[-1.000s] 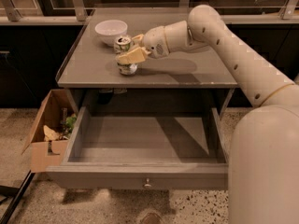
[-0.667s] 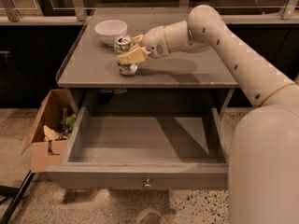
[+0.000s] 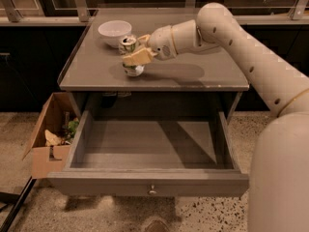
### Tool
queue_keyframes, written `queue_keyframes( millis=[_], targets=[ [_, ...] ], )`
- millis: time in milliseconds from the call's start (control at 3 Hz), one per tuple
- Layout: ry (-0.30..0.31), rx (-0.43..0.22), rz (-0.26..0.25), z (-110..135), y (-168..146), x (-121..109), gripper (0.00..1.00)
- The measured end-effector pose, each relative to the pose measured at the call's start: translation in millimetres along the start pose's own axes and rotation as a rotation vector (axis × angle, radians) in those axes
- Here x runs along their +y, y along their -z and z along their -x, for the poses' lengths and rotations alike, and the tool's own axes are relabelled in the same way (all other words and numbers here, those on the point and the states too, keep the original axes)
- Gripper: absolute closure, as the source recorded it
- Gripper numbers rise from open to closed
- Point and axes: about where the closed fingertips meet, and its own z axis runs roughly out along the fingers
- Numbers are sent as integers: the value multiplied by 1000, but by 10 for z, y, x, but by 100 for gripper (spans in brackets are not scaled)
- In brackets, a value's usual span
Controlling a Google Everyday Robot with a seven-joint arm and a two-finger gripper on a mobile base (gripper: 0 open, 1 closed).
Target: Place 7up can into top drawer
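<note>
Gripper (image 3: 137, 49) pinches the 7up can (image 3: 128, 45) between its 2 fingers, beside the white bowl (image 3: 114, 31); top drawer (image 3: 120, 181) open below.

I see a grey flat-topped metal table (image 3: 193, 76), a round white bowl (image 3: 115, 32) resting at its back left, a small white-and-green 7up can (image 3: 128, 44) just in front of the bowl, my cream gripper (image 3: 133, 50) clamped around it.
</note>
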Motion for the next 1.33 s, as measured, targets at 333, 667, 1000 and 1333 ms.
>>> queue_keyframes(
  millis=[333,667,1000,1333],
  targets=[
    [8,-8,-43,88,129,185,100],
    [6,-1,-73,173,285,499,100],
    [-17,11,-113,247,474,987,100],
    [-47,23,-138,224,572,1309,100]
  ],
)
